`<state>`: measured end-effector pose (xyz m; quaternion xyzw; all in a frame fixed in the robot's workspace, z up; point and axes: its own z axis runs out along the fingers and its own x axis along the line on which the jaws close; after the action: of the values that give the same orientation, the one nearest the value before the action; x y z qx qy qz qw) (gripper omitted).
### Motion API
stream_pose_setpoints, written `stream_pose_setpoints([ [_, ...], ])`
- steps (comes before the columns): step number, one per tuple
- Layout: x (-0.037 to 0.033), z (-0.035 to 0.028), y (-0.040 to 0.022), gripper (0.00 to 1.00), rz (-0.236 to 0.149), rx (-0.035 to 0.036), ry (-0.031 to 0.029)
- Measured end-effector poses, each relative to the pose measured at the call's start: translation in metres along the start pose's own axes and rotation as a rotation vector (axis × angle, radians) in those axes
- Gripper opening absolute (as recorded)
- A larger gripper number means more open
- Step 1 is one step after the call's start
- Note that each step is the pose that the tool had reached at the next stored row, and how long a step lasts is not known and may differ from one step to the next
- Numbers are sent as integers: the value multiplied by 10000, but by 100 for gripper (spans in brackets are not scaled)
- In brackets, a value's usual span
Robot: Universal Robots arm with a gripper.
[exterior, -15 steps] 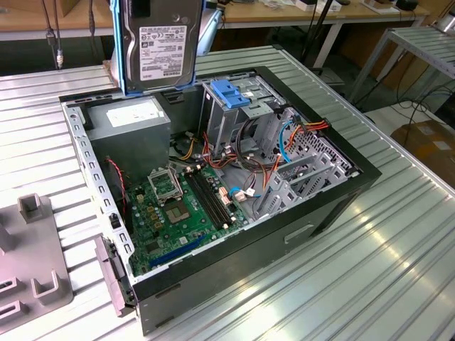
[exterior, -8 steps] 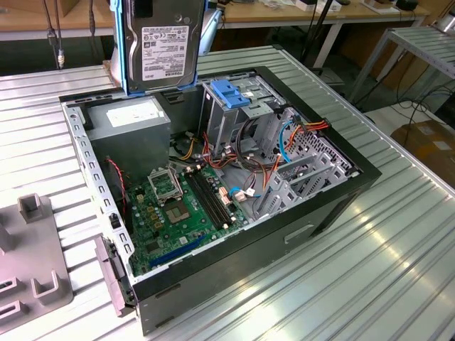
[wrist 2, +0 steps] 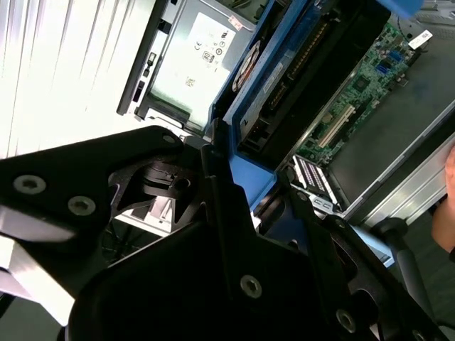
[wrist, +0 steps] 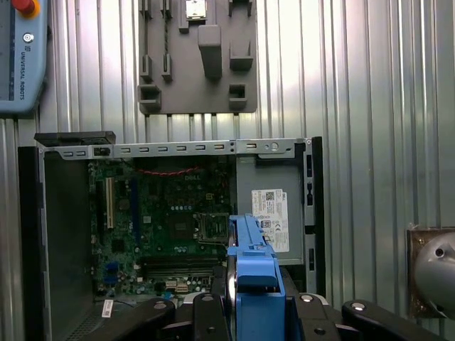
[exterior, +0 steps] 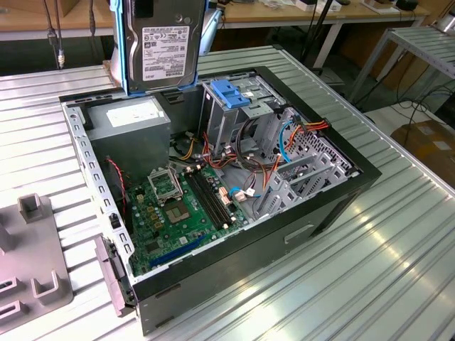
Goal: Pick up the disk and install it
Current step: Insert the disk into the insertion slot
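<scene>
The gripper (wrist 2: 250,186) is clamped on the disk (exterior: 161,44), holding it upright in the air over the open computer case (exterior: 320,227); the blue latch (exterior: 230,92) sits nearby, lower down.

Upper centre: disk (exterior: 162,46), upright, label outward, above open case (exterior: 284,241). Centre: case on slatted table (exterior: 398,284); motherboard (exterior: 174,213) inside, cage (exterior: 220,121) with blue latch (exterior: 229,92). Lower left: grey plate (exterior: 32,270).

The disk (exterior: 165,53) hangs above the open computer case (exterior: 234,266), apparently over its power supply (exterior: 131,117).
</scene>
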<state>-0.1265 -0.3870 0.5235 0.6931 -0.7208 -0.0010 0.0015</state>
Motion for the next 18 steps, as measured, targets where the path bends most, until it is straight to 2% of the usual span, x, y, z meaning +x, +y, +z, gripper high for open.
stream_pose_setpoints([
  [3,15,0,0,37,1,0,0],
  [18,206,0,-8,37,1,0,1],
])
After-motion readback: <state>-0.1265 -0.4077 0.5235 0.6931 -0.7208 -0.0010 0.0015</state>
